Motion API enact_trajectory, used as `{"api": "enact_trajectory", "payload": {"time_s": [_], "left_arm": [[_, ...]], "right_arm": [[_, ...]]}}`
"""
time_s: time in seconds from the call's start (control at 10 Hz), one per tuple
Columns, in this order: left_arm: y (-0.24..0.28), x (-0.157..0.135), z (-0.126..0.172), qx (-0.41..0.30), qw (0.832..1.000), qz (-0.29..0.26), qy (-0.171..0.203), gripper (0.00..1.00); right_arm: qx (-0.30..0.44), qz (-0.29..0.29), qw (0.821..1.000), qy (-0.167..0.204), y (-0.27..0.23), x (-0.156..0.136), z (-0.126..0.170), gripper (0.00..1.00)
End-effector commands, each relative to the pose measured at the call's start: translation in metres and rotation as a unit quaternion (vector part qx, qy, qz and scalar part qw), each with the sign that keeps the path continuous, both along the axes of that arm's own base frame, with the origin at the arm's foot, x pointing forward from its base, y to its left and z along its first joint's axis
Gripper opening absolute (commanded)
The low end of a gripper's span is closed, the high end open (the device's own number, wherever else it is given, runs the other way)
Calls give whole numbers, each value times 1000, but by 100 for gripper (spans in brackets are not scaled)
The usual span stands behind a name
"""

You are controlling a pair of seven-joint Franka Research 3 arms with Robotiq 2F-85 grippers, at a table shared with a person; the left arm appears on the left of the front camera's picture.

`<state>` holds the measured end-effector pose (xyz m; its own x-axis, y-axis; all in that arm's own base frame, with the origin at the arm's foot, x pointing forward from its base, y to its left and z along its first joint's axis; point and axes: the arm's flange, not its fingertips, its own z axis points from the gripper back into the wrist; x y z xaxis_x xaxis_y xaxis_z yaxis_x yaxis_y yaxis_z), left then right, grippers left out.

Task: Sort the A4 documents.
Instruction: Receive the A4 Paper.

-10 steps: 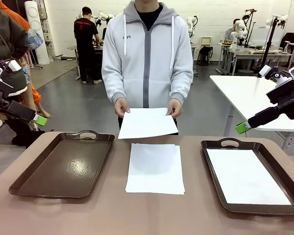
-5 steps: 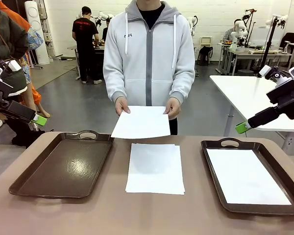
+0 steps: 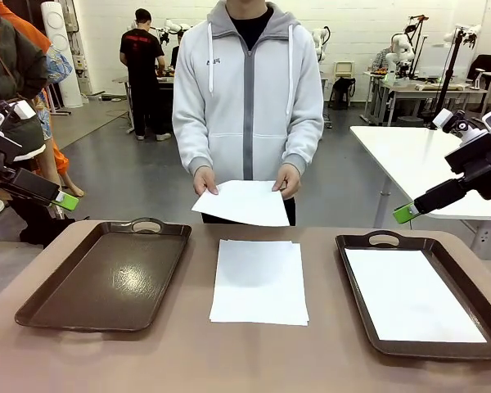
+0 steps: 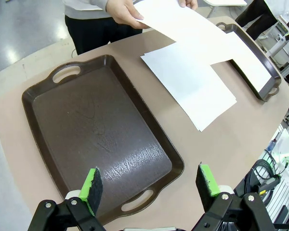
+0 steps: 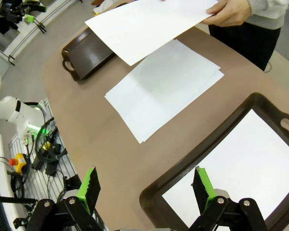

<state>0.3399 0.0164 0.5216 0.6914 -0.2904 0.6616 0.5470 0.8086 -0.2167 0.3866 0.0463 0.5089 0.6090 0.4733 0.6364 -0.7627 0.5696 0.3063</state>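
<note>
Front view: my left claw point(image 3: 65, 200) hangs off the left end of the table point(image 3: 254, 360) and my right claw point(image 3: 403, 214) off the right end, both raised above it. Across the table a person holds one sheet point(image 3: 244, 202) in the air, with a hand point(image 3: 203, 180) at its far left corner and another at the far right. Below it a stack point(image 3: 259, 281) lies flat on the table, between the left tray point(image 3: 106, 274) and the right tray point(image 3: 356, 270). A tray sheet point(image 3: 413, 295) lies in the right tray.

Left wrist view: my left claw point(image 4: 149, 182) is spread wide, gripping nothing, over the near end of the left tray point(image 4: 96, 130). The stack point(image 4: 190, 82) lies beyond the tray, and the sheet point(image 4: 183, 24) hovers over its far part.

Right wrist view: my right claw point(image 5: 147, 187) is spread wide and holds nothing above the rim of the right tray point(image 5: 183, 183). The tray sheet point(image 5: 241, 173) lies flat inside. The stack point(image 5: 161, 89) lies on the table beside the tray, with the sheet point(image 5: 144, 26) above it, held by a hand point(image 5: 231, 12).
</note>
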Motion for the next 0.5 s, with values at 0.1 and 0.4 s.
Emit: {"api": "enact_trajectory", "payload": {"time_s": [0.1,0.4], "left_arm": [[1,0,-1,-6,1000,-3,1,100],[1,0,-1,-6,1000,-3,1,100]], "right_arm": [[0,3,1000,0,2,0,0,100],[0,3,1000,0,2,0,0,100]]}}
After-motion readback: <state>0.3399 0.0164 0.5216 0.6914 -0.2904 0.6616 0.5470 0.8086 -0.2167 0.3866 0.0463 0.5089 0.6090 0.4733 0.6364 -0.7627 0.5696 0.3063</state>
